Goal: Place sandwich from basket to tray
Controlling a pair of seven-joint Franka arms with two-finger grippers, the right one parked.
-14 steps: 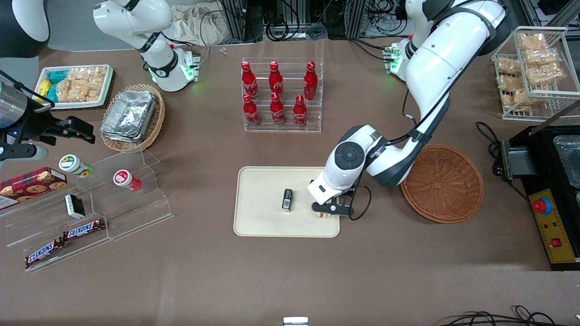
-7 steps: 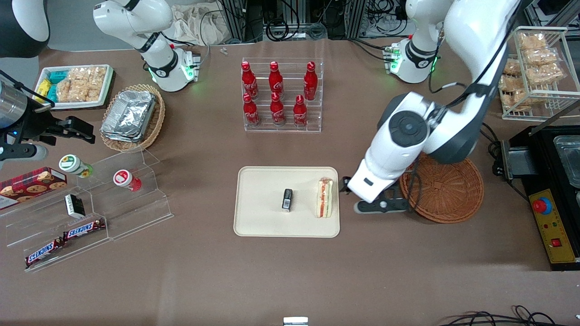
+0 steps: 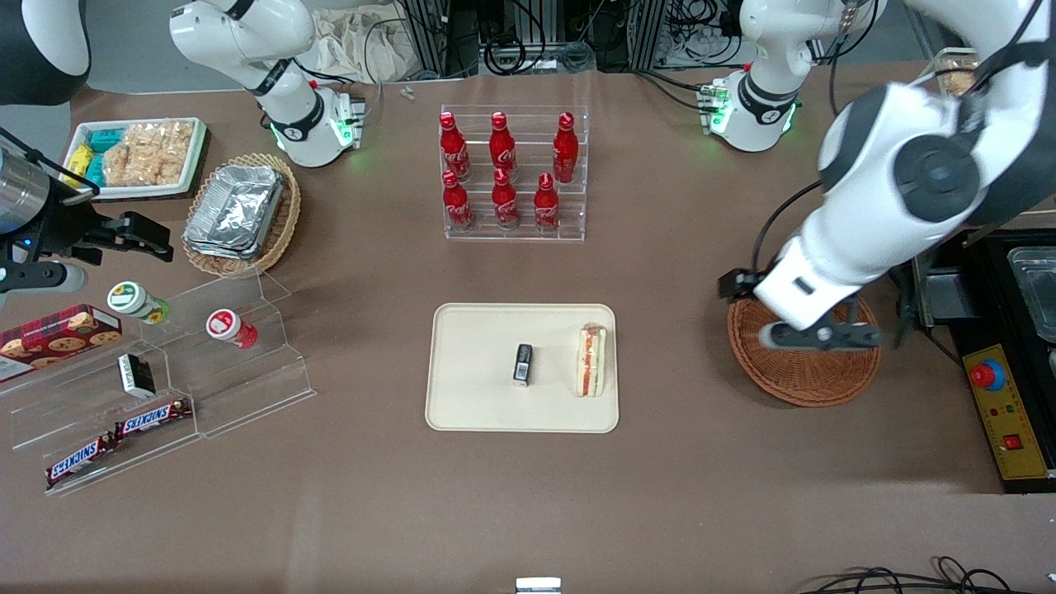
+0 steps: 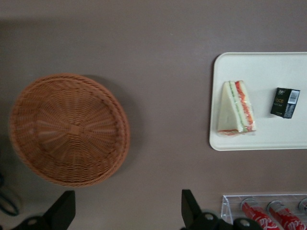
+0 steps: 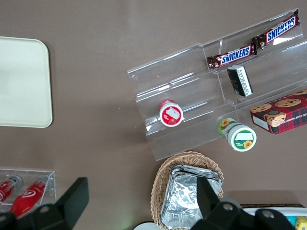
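The sandwich (image 3: 591, 360) (image 4: 235, 108), a white wedge with red-orange filling, lies on the cream tray (image 3: 474, 404) (image 4: 268, 136) near the tray edge that faces the basket. The reddish-brown wicker basket (image 3: 804, 379) (image 4: 69, 129) sits empty beside the tray, toward the working arm's end of the table. My gripper (image 3: 818, 337) (image 4: 125, 211) hangs high above the basket, well away from the sandwich. It is open, with only bare tabletop between its fingers.
A small black box (image 3: 523, 364) (image 4: 285, 102) lies on the tray beside the sandwich. A clear rack of red bottles (image 3: 511, 173) stands farther from the front camera. A black appliance (image 3: 1011, 330) and a wire rack (image 3: 973, 132) stand past the basket.
One second ago my gripper was low on the sandwich at the tray's edge. It has since let go, risen and swung away to above the basket. The sandwich stays on the tray.
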